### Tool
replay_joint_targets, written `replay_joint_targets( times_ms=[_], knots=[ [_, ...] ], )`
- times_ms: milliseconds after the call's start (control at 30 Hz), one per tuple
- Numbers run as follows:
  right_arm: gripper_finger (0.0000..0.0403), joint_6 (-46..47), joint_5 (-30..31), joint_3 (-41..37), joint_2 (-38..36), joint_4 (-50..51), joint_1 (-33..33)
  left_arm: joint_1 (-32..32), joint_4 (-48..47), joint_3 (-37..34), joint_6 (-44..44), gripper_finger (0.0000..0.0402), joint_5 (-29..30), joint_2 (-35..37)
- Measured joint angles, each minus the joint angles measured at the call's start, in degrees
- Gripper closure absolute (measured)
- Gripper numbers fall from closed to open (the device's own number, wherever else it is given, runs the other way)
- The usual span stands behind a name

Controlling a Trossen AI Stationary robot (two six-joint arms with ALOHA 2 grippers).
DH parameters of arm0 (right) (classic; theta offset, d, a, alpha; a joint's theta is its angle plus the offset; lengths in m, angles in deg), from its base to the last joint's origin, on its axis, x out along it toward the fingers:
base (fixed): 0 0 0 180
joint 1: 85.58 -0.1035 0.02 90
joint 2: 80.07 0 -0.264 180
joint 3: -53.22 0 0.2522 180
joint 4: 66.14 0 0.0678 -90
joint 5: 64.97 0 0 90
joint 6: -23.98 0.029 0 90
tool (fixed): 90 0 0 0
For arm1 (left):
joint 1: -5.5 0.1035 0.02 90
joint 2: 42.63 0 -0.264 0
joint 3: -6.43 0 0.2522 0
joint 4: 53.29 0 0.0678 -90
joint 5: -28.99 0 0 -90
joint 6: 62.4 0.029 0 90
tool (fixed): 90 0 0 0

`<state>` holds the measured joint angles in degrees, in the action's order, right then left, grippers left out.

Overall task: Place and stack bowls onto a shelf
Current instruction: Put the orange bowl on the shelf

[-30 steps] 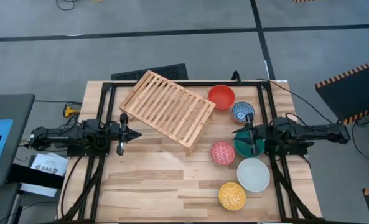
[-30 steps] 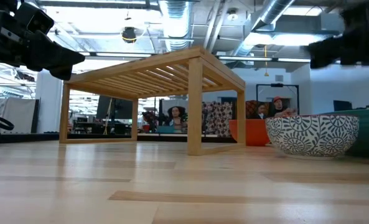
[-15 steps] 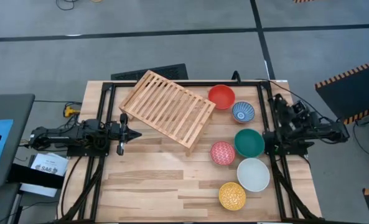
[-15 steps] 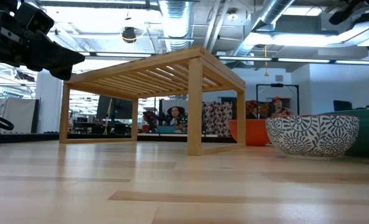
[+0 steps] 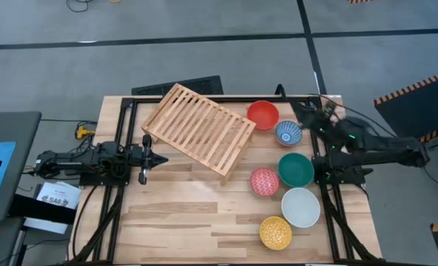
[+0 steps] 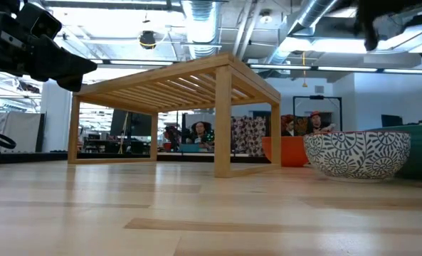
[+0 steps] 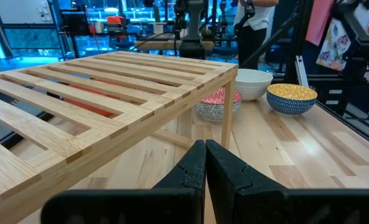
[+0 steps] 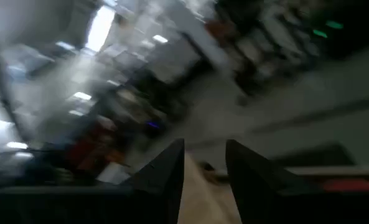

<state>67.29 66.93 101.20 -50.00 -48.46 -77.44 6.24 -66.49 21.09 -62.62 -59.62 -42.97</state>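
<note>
The light-wood slatted shelf (image 5: 199, 128) stands on its legs at the table's far left; it also shows in the low view (image 6: 175, 85) and left wrist view (image 7: 109, 81). Six bowls sit on the table's right side: red (image 5: 263, 114), blue-white (image 5: 288, 133), teal (image 5: 296, 169), pink-red patterned (image 5: 264, 181), white (image 5: 300, 207), yellow (image 5: 275, 232). My left gripper (image 5: 145, 157) hovers shut at the table's left edge, near the shelf. My right gripper (image 5: 298, 109) is raised high over the far right corner, beyond the blue-white bowl, fingers apart (image 8: 206, 168), holding nothing.
Black frame rails (image 5: 318, 148) run along the table's left and right sides and its far edge. Bare planks (image 5: 189, 214) lie between the shelf and the near edge. In the low view a patterned bowl (image 6: 356, 153) stands in front of the teal one.
My right gripper has risen from just above the teal bowl and swung toward the table's far edge, turning as it went; it now hangs high over the far right corner. The bowls, the shelf and my left arm have stayed where they were.
</note>
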Motion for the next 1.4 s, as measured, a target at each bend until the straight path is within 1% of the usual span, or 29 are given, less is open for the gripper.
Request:
replay_joint_targets(
  times_ms=[67,100,167,233,300,367,433,533,633,867,1033,1167,1400],
  knots=[
    [0.0258,8.3,-2.7,5.0,3.1,15.7,6.9,0.0,0.0,0.0,0.0,0.0401,0.0,0.0],
    [0.0258,11.6,-5.8,7.1,4.4,22.0,10.8,0.0,0.0,0.0,0.0,0.0401,0.0,0.0],
    [0.0258,15.0,-14.7,9.2,7.1,31.0,19.7,0.0,0.0,0.0,0.0,0.0401,0.0,0.0],
    [0.0258,13.9,-27.0,9.3,9.3,34.3,28.8,0.0,0.0,0.0,0.0,0.0401,0.0,0.0],
    [0.0258,9.4,-38.1,9.3,11.9,34.9,36.6,0.0,0.0,0.0,0.0,0.0401,0.0,0.0],
    [0.0258,5.7,-45.8,9.4,15.6,32.7,42.7,0.0,0.0,0.0,0.0,0.0401,0.0,0.0],
    [0.0258,3.4,-49.6,9.4,20.1,30.4,46.5,0.0,0.0,0.0,0.0,0.0401,0.0,0.0],
    [0.0258,2.4,-50.5,9.3,26.4,27.3,50.3,0.0,0.0,0.0,0.0,0.0401,0.0,0.0],
    [0.0258,2.3,-50.9,9.4,32.1,25.8,52.6,0.0,0.0,0.0,0.0,0.0401,0.0,0.0],
    [0.0258,1.5,-54.1,9.4,44.2,21.1,51.2,0.0,0.0,0.0,0.0,0.0401,0.0,0.0],
    [0.0258,1.2,-53.7,9.4,48.5,19.0,48.9,0.0,0.0,0.0,0.0,0.0401,0.0,0.0],
    [0.0258,-0.1,-50.9,9.4,50.1,18.2,47.8,0.0,0.0,0.0,0.0,0.0401,0.0,0.0],
    [0.0258,-0.3,-50.5,9.4,51.9,17.7,45.8,0.0,0.0,0.0,0.0,0.0401,0.0,0.0]
  ],
)
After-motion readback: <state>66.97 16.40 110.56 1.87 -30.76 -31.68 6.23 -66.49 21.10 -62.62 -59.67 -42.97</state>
